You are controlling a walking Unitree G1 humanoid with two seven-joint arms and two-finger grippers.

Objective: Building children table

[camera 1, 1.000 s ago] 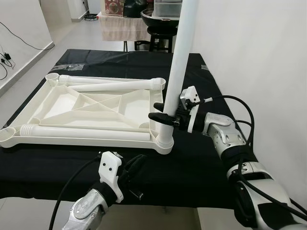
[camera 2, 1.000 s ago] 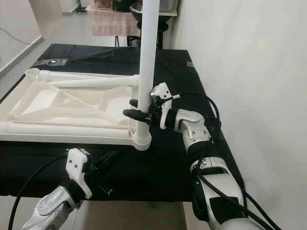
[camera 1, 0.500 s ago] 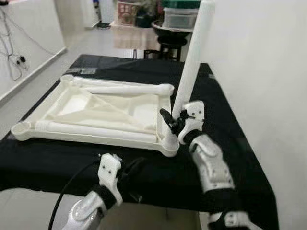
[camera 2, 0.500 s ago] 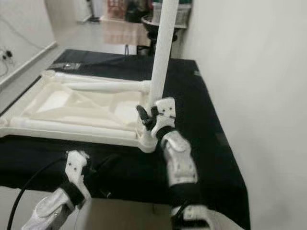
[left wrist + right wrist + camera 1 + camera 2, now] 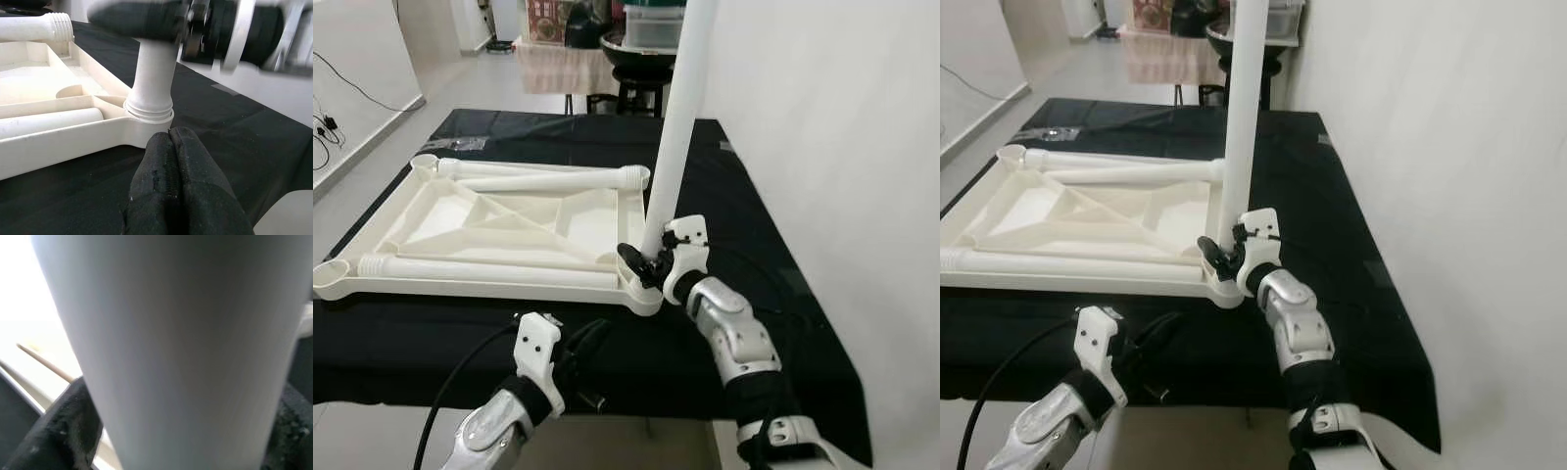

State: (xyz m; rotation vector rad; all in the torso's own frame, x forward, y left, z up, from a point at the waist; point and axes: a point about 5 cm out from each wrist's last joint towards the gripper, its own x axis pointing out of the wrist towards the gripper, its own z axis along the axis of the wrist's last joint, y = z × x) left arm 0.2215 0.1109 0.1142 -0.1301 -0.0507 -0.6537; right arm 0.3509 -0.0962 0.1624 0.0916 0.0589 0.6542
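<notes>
Since one second ago, the right arm has swung round, its forearm now running toward the robot instead of out to the side; the right gripper (image 5: 649, 264) remains clamped low on the upright leg (image 5: 674, 147). The leg stands in the near right corner socket of the inverted tabletop (image 5: 460, 211). The left gripper (image 5: 182, 188), jaws closed on nothing, hovers just beside that socket. The step in hand appears to be seating the leg. Next: twist or press it home, then release.
</notes>
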